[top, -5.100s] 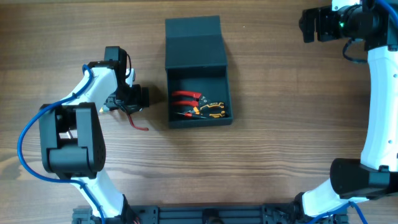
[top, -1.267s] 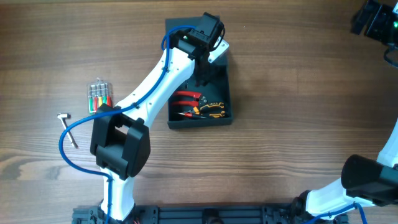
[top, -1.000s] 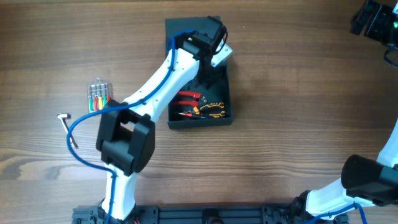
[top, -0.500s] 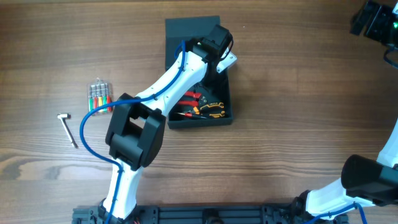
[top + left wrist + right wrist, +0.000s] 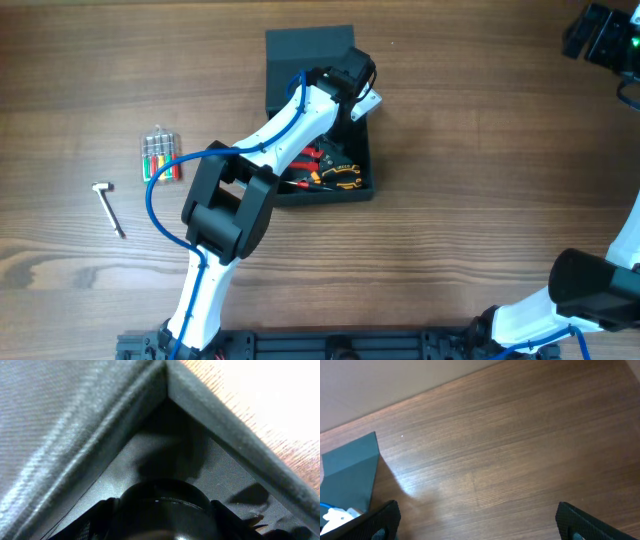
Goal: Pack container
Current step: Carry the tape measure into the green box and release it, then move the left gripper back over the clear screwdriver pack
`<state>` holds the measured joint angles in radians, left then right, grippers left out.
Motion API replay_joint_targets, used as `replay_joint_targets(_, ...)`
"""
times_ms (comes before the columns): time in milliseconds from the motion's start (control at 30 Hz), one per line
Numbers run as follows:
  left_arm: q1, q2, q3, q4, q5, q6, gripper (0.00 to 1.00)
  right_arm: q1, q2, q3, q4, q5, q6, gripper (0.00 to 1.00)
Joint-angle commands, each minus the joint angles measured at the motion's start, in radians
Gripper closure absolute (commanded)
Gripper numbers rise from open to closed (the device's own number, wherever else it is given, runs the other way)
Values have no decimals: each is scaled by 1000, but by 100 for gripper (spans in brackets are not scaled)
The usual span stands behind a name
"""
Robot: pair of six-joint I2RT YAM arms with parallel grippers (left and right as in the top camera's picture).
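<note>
The container [image 5: 322,197], a dark teal-grey box, lies open in the middle of the table with its lid [image 5: 308,52] folded flat behind it. Red-handled pliers [image 5: 297,154] and yellow-and-black pliers [image 5: 341,175] lie in its front part. My left gripper [image 5: 352,88] is inside the box's back right corner. In the left wrist view the gripper [image 5: 160,527] is opening around a black round object [image 5: 160,505], close to the corner of the box wall [image 5: 225,425]. My right gripper [image 5: 598,34] is open and empty, high at the far right; the right wrist view [image 5: 480,527] shows its jaws wide apart.
A clear packet of coloured bits [image 5: 160,153] and a small metal T-shaped key [image 5: 108,206] lie on the wooden table left of the box. The teal lid's edge [image 5: 350,477] shows in the right wrist view over bare wood.
My left arm has swung a little to the right, bringing the gripper into the box's back right corner. The right arm has moved further right; the pliers in the box have not moved.
</note>
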<state>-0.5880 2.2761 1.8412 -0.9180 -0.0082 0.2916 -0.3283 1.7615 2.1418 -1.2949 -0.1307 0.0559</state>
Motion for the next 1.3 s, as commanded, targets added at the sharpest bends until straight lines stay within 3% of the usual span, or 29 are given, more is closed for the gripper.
replay_joint_targets(0,0,9,21,-4,18,15,17,4,-37,-8,-2,-8,-4,0)
replay_joint_targets(133,0,9,22,-29,18,16,1,4,-37,-8,-4,-8,-4,0)
replay_joint_targets(533,1,-113,22,-96,-73,-44,0,4,-37,-8,-4,-8,-4,0)
replay_joint_targets(800,49,-347,22,-223,-257,-220,0,4,-37,-8,-5,-8,-4,0)
replay_joint_targets(1033,327,-610,22,-302,-269,-400,0,4,-37,-8,-8,-8,-4,0)
replay_joint_targets(1267,677,-631,3,-363,-245,-470,0,4,-37,-8,-8,-8,-5,0)
